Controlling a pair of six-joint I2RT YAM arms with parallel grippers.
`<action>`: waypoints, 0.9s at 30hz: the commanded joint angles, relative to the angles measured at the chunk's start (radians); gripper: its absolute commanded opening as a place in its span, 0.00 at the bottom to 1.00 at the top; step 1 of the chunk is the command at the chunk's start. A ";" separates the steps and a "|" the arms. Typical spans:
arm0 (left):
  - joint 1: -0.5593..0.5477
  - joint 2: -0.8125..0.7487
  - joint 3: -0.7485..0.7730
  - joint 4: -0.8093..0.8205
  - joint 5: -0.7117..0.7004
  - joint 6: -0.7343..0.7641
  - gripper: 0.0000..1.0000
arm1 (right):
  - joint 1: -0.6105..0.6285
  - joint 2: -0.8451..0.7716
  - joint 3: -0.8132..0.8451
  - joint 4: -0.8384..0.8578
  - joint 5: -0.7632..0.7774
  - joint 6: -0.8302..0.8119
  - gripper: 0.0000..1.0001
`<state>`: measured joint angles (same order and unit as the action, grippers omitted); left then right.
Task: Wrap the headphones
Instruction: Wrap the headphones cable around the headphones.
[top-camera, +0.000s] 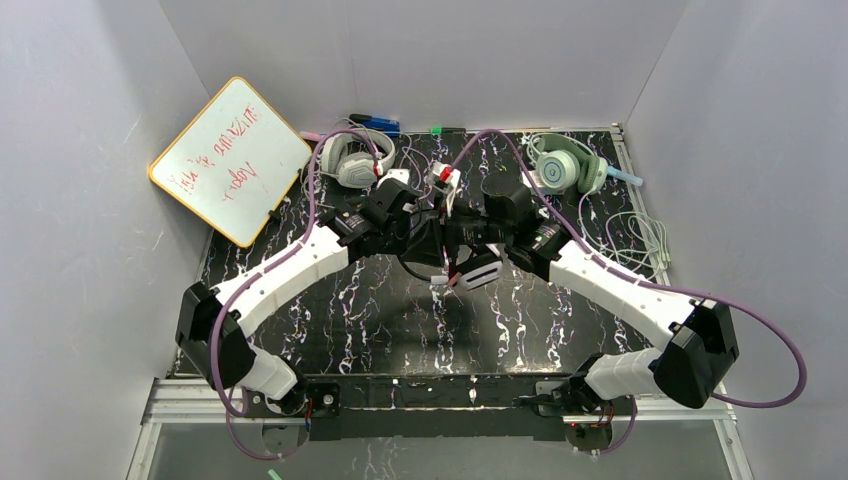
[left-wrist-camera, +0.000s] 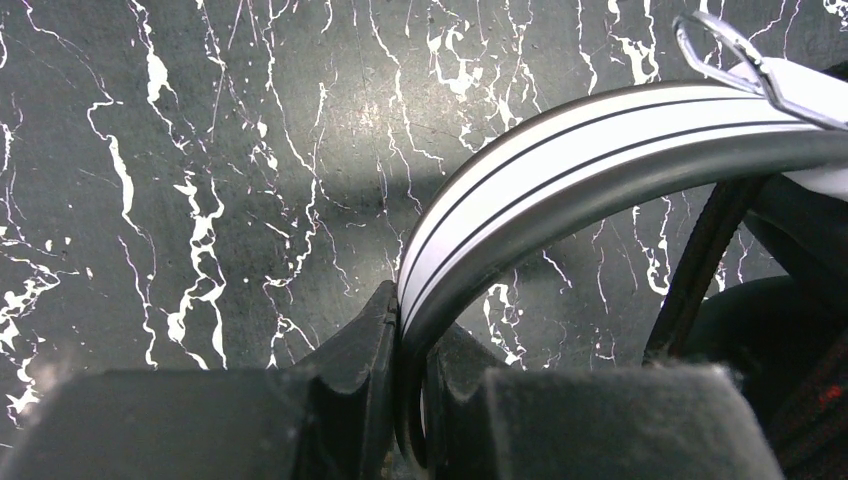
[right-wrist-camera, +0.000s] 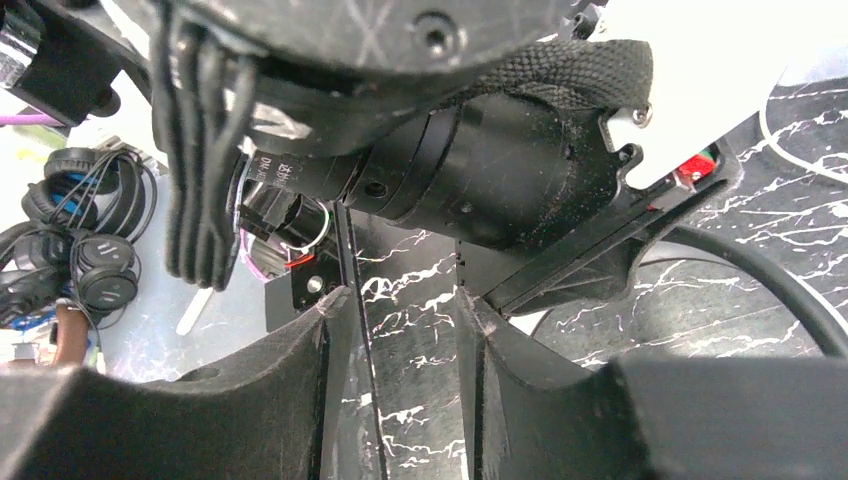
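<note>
My left gripper (left-wrist-camera: 410, 345) is shut on the white, black-striped headband (left-wrist-camera: 600, 140) of the black-and-white headphones (top-camera: 478, 272), held above the middle of the table where both arms meet. My right gripper (right-wrist-camera: 400, 330) stands open just beside them. The gap between its fingers is empty. The light grey headphones (top-camera: 350, 160) lie at the back left. The mint-green headphones (top-camera: 565, 170) lie at the back right, their pale cable (top-camera: 635, 235) loose on the table.
A whiteboard (top-camera: 230, 160) with red writing leans at the back left. Markers (top-camera: 378, 124) lie along the back wall. The left arm's wrist (right-wrist-camera: 480, 170) hangs right over my right fingers. Purple arm cables (top-camera: 780, 350) loop beside both arms. Walls close in the black marbled table (top-camera: 400, 330).
</note>
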<state>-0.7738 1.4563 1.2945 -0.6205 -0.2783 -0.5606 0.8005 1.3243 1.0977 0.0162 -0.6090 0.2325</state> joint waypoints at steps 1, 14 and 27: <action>-0.001 -0.140 -0.001 0.116 0.017 -0.064 0.00 | -0.014 0.002 -0.002 -0.128 0.089 0.054 0.51; -0.002 -0.152 -0.067 0.171 -0.030 -0.055 0.00 | -0.027 -0.097 0.180 -0.410 0.463 0.094 0.54; -0.001 -0.147 -0.069 0.182 -0.034 -0.058 0.00 | -0.032 -0.133 0.207 -0.358 0.323 0.176 0.60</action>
<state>-0.7746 1.3621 1.2179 -0.5087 -0.3038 -0.5808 0.7708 1.1881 1.2400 -0.3653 -0.2535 0.3656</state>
